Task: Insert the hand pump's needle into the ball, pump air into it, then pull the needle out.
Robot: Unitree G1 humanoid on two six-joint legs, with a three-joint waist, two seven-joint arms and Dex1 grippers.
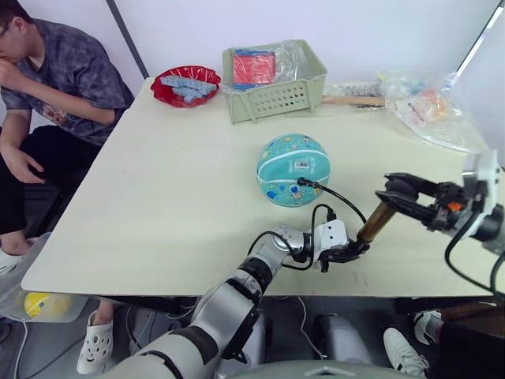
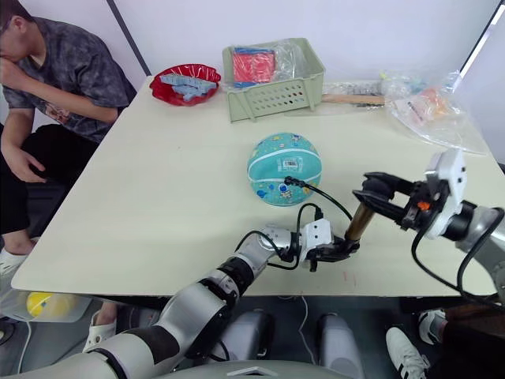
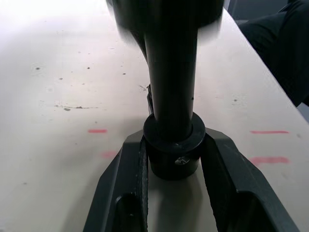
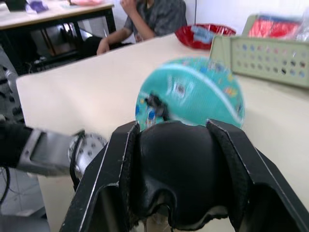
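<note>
From the head views, the table (image 1: 158,205) is broad and bare across its left half, with open surface all along the near edge; a green basket (image 1: 276,95) and a red bowl (image 1: 187,85) stand at the far edge, plastic bags (image 1: 430,106) at the far right corner. The ball (image 1: 293,169) sits mid-table, the needle (image 1: 301,182) at its near side, with the hose looping back to the hand pump (image 1: 375,224) close to the near edge. The left gripper (image 1: 345,253) clamps the pump's lower end; the right gripper (image 1: 394,189) clamps its black handle.

Left wrist view: both fingers (image 3: 128,183) pinch the pump's black end cap just above the tabletop.

Right wrist view: the fingers (image 4: 116,169) enclose the black handle, the ball just beyond.
</note>
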